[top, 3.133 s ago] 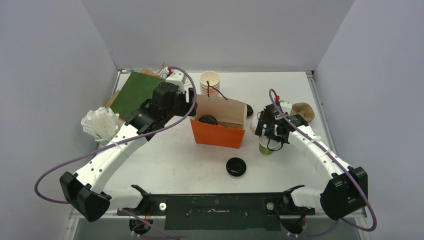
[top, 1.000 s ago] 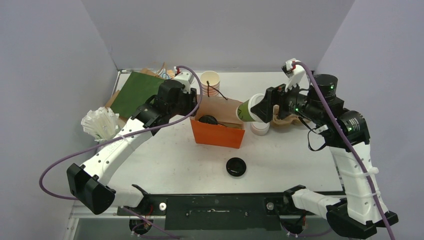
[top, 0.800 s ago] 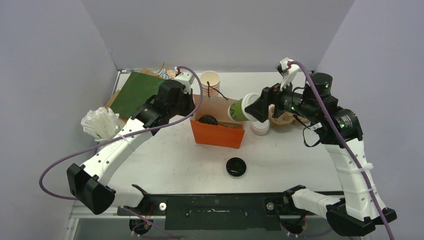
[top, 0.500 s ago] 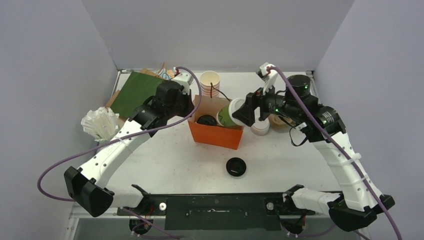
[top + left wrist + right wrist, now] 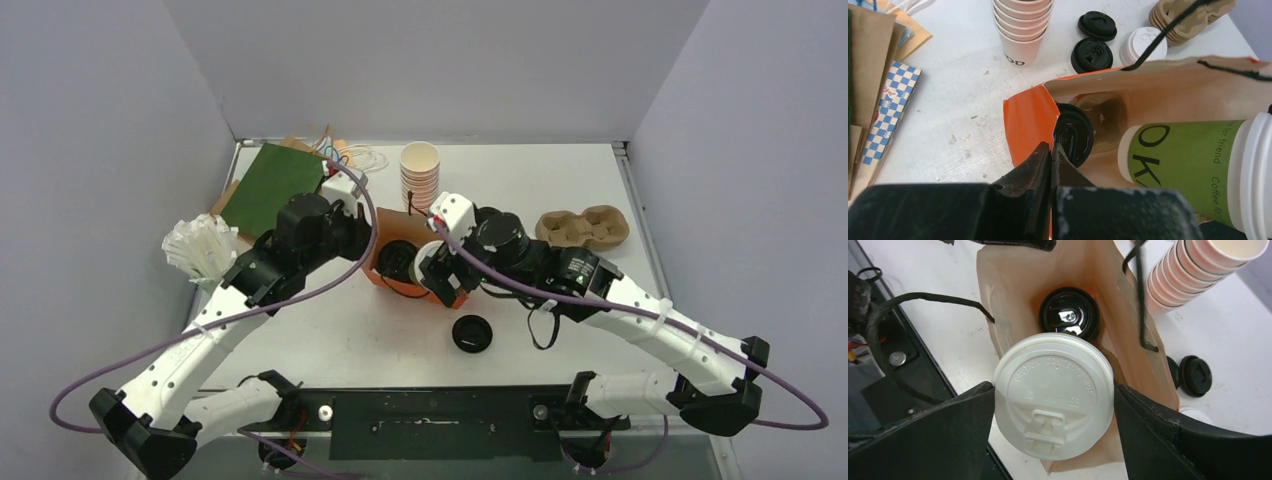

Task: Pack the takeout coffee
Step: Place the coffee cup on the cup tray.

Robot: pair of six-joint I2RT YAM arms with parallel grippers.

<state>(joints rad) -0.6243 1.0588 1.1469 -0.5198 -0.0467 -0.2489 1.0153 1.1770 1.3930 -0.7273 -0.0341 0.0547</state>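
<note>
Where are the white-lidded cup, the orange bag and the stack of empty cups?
white-lidded cup (image 5: 1053,402): right wrist view, centre of its lid.
orange bag (image 5: 1028,119): left wrist view, its orange outer flap.
stack of empty cups (image 5: 420,185): top view, side of the stack.

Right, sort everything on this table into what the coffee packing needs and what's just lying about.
Part of the job:
white-lidded green cup
black-lidded cup, already inside the bag
orange paper bag

Lying about:
stack of lidless cups
loose black lid
cardboard cup carriers
green sheet
white bundle at the left edge
</note>
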